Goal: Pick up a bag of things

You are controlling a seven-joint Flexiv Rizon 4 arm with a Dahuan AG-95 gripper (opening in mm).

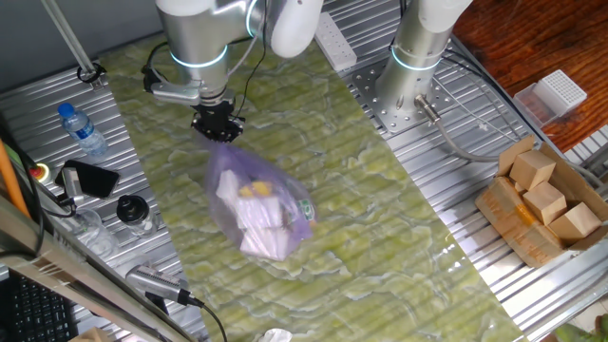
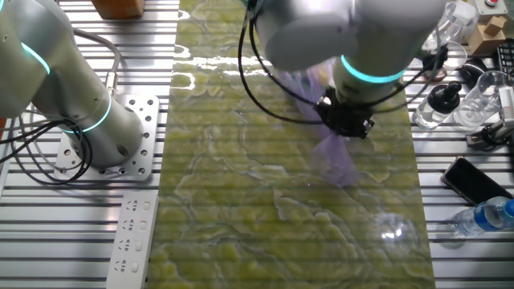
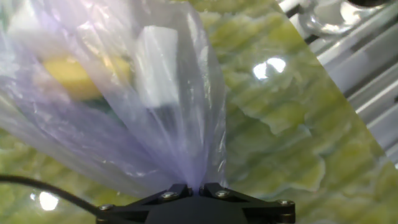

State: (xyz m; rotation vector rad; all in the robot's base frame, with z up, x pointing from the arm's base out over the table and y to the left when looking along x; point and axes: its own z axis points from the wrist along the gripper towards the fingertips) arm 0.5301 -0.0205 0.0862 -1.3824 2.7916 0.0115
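Observation:
The bag of things [image 1: 258, 204] is a translucent pale-purple plastic bag with white packets and a small yellow item inside. It is held by my gripper [image 1: 218, 126], which is shut on its bunched top. In the hand view the bag [image 3: 137, 93] fans out from between my closed fingers, with the gripper [image 3: 198, 188] pinching the gathered plastic. In the other fixed view only the bag's loose top shows below the gripper [image 2: 347, 122] over the green mat. I cannot tell whether the bag's bottom touches the mat.
A green marbled mat [image 1: 380, 209] covers the table's middle. A brown cardboard box of wooden blocks [image 1: 541, 204] stands at the right. A water bottle [image 1: 81, 130], a phone [image 1: 90, 178] and small jars sit at the left. A second arm's base [image 1: 418, 66] stands behind.

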